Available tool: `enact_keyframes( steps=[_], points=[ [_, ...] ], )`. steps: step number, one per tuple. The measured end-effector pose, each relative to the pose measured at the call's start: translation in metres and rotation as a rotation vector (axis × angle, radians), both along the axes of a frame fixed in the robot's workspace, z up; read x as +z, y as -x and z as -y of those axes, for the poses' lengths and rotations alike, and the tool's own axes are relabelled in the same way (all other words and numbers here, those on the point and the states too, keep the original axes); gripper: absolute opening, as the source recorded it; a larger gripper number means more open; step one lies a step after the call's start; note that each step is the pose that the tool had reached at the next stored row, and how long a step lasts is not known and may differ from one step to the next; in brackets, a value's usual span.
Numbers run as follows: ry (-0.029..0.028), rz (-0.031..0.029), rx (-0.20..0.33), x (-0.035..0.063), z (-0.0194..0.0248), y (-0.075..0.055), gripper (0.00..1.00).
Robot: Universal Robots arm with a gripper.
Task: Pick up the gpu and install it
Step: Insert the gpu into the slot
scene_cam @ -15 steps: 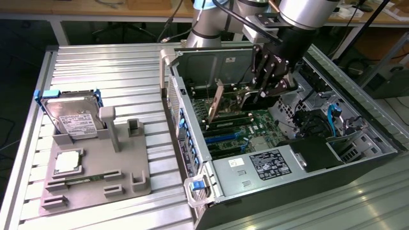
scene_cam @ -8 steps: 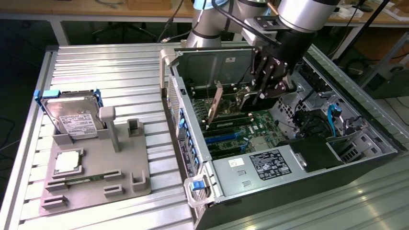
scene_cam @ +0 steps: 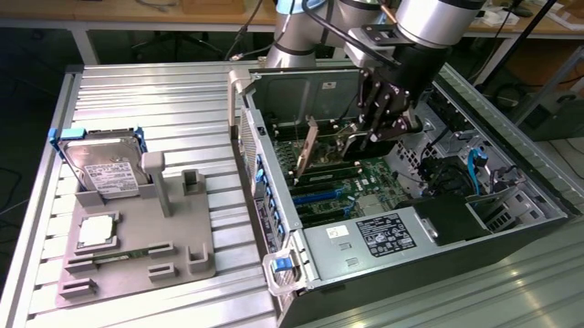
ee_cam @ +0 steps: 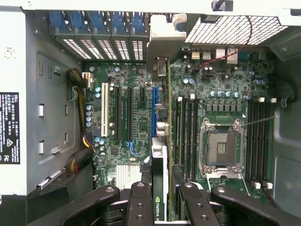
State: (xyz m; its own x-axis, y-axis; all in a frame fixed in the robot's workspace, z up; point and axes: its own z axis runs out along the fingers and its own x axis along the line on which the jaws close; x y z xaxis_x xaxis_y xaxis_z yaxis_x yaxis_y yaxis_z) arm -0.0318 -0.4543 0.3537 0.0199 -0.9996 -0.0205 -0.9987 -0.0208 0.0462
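While the black two-fingered gripper (scene_cam: 370,137) is clamped on the gpu (ee_cam: 159,160), a thin dark card with a pale metal end bracket (ee_cam: 162,42), the picking-up part of the task counts as done. The card stands on its edge inside the open grey computer case (scene_cam: 273,212), over the green motherboard (ee_cam: 122,84), well apart from the grey holder plate (scene_cam: 137,239) with the silver hard drive (scene_cam: 108,171) at the exterior view's left. In the wrist view it runs just beside the long blue slot (ee_cam: 154,110). Whether its lower edge sits in a slot I cannot tell, so I judge the installing as under way, not finished.
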Motion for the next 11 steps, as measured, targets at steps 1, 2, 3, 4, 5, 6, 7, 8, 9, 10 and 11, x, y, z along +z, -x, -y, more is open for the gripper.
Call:
enact_keyframes(
  steps=[1, 2, 3, 4, 5, 6, 7, 8, 9, 10, 11],
  points=[
    [0.0000, 0.0000, 0.000, -0.0005, 0.0000, 0.0001, 0.27],
    [-0.0001, 0.0001, 0.000, -0.0015, 0.0000, 0.0002, 0.27],
    [-0.0001, 0.0000, 0.000, -0.0024, 0.0000, 0.0004, 0.27],
    [0.0000, 0.0000, 0.000, -0.0030, 0.0000, 0.0006, 0.27],
    [0.0000, 0.0000, 0.000, -0.0040, 0.0000, 0.0009, 0.27],
    [0.0000, 0.0000, 0.000, -0.0056, 0.0000, 0.0015, 0.27],
    [0.0000, 0.0000, 0.000, -0.0067, 0.0000, 0.0019, 0.27],
    [0.0001, 0.0000, 0.000, -0.0077, 0.0000, 0.0022, 0.27],
    [0.0001, 0.0000, 0.000, -0.0088, 0.0000, 0.0027, 0.27],
    [0.0001, 0.0000, 0.000, -0.0095, 0.0000, 0.0030, 0.27],
    [0.0000, 0.0000, 0.000, -0.0102, 0.0000, 0.0036, 0.27]
  ],
)
